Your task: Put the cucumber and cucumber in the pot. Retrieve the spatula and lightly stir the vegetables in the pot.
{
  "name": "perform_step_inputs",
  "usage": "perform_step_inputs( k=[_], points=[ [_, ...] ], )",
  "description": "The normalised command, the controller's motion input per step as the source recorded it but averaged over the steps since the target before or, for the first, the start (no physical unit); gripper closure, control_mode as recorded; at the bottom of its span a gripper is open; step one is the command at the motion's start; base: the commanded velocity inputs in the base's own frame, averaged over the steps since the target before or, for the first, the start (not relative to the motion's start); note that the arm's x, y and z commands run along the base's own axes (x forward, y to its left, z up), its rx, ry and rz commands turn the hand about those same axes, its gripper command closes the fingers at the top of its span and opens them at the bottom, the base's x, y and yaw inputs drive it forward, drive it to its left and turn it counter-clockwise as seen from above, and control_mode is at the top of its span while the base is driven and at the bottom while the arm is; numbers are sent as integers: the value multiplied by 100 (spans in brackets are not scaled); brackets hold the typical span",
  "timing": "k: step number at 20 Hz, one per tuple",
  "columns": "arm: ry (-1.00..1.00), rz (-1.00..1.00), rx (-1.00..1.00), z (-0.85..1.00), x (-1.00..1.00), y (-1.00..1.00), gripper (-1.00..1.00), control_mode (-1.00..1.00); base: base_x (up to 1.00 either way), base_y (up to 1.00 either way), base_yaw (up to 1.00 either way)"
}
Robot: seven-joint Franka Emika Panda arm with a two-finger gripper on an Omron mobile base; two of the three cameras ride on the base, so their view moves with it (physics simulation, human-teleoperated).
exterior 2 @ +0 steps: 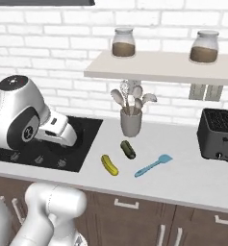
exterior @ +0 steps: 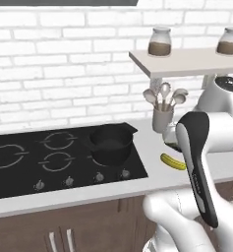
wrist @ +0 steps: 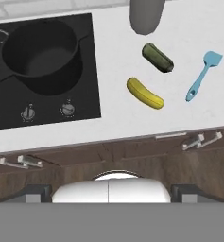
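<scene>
Step in hand, as I read it: first pick, nothing started. Both cucumbers sit on the counter, pot (wrist: 41, 54) empty.

Layout in the hand view:
- pot on the hob (wrist: 92, 94), upper left of frame, handle pointing to the upper right.
- yellow-green cucumber (wrist: 145, 93) centre-right, lying diagonally on the white counter (wrist: 113, 56).
- dark green cucumber (wrist: 157, 57) just above and right of it, near but apart.
- light-blue spatula (wrist: 203, 75) at the right edge, head toward the upper right, handle down-left, clear of both vegetables.
- grey utensil holder (wrist: 147, 16) at top centre, close above the dark cucumber.

Right base view agrees: yellow-green cucumber (exterior 2: 109, 165) and dark green cucumber (exterior 2: 128, 149) centre frame, spatula (exterior 2: 153, 166) to their right, holder (exterior 2: 131, 121) with grey spoons behind them, toaster (exterior 2: 219, 134) at far right.

Left base view: pot (exterior: 110, 144) mid-frame on the hob's right side; yellow-green cucumber (exterior: 173, 162) partly hidden behind the forearm.

Tool: jaws wide, holding nothing. Fingertips aren't clear in the frames; the hand looks down from well above the counter.

Next move, my call: come down over the yellow-green cucumber, roll the wrist so the jaws span its short axis, close, lift, carry to the upper left over the pot and drop. It's round, so it may roll if nudged off-centre. Then the dark one; mind the holder beside it. Spatula last.
</scene>
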Motion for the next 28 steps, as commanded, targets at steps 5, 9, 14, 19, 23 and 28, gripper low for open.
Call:
perform_step_inputs(
  k=[5,9,14,19,23,28],
  points=[
    [0,0,0,0,0,0,-100,100,90,-41,2],
    [0,0,0,0,0,0,-100,100,100,-34,1],
    [-1,7,0,-9,27,-24,-100,-100,18,-5,0],
    [0,25,-1,-44,0,-38,-100,-100,0,0,0],
    [0,34,-3,-61,2,-15,-100,-100,0,0,0],
    [0,33,-2,-48,19,-24,-100,-100,0,0,0]
  ],
)
